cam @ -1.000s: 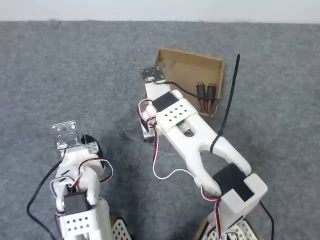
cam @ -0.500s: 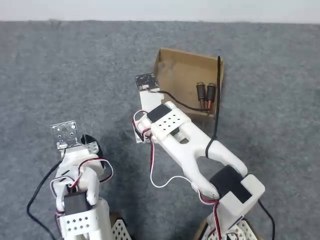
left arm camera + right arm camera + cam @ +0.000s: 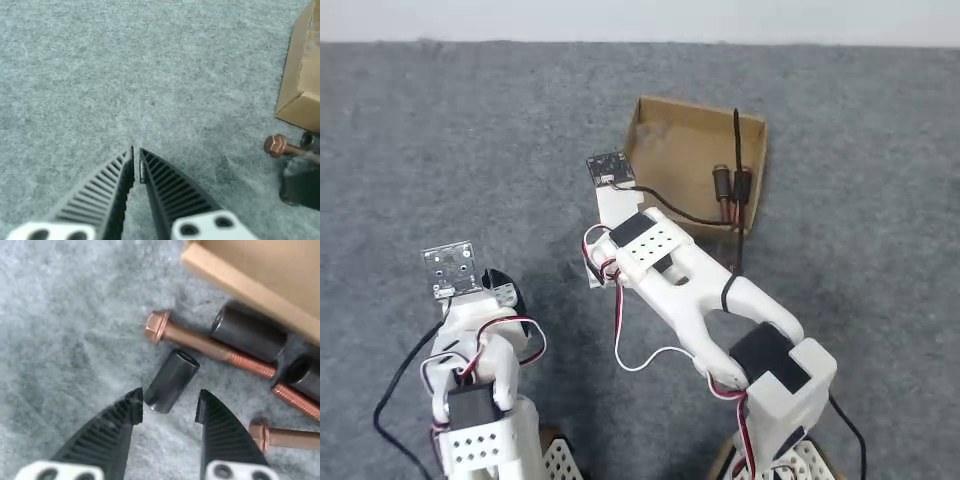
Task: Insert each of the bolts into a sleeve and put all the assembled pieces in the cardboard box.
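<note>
- Two assembled pieces (image 3: 730, 188) lie inside the cardboard box (image 3: 675, 150), side by side against one side wall.
- Outside the box's near wall, the right hand (image 3: 169, 407) hangs low over the grey counter (image 3: 470, 130), released, its jaws part open.
- A loose sleeve (image 3: 171, 381) lies flat on the counter with its near end between the right hand's fingertips, close to one and apart from the other.
- The sleeve's long axis runs on from the hand toward the box at a slight slant, open end facing the box. The jaws therefore stand either side of its width, not its length.
- Between that sleeve and the box wall lies a copper bolt (image 3: 195, 340), roughly along the wall and across the sleeve's axis.
- A second sleeve (image 3: 247, 332) touches the bolt's threaded end. Whether the bolt passes through it I cannot tell.
- The left hand (image 3: 136, 160) is clenched on nothing, over bare counter well apart from the box, so the right arm is much the nearer.
- The step in hand looks like grasping the loose sleeve, and closing the jaws where they are should take it.
</note>
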Action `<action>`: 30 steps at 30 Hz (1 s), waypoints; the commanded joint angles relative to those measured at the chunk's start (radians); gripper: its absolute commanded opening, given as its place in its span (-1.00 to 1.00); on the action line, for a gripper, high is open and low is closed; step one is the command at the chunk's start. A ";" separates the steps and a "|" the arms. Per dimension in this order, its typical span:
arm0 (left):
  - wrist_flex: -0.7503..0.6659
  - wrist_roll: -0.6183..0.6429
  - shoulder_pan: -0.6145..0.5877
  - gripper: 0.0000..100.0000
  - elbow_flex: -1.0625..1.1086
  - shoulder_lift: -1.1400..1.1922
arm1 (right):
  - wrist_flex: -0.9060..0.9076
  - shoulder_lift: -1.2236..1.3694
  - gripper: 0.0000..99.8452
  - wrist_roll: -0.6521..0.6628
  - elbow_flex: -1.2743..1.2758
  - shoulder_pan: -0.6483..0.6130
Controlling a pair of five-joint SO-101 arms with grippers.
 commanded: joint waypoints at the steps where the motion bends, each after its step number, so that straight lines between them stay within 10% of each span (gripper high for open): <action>1: -0.003 -0.012 0.003 -0.97 -0.015 -0.023 | -0.019 -0.016 -0.75 -0.009 -0.034 -0.008; 30: -0.009 -0.012 0.003 -0.97 -0.015 -0.023 | 0.203 0.016 -0.99 0.074 -0.204 -0.013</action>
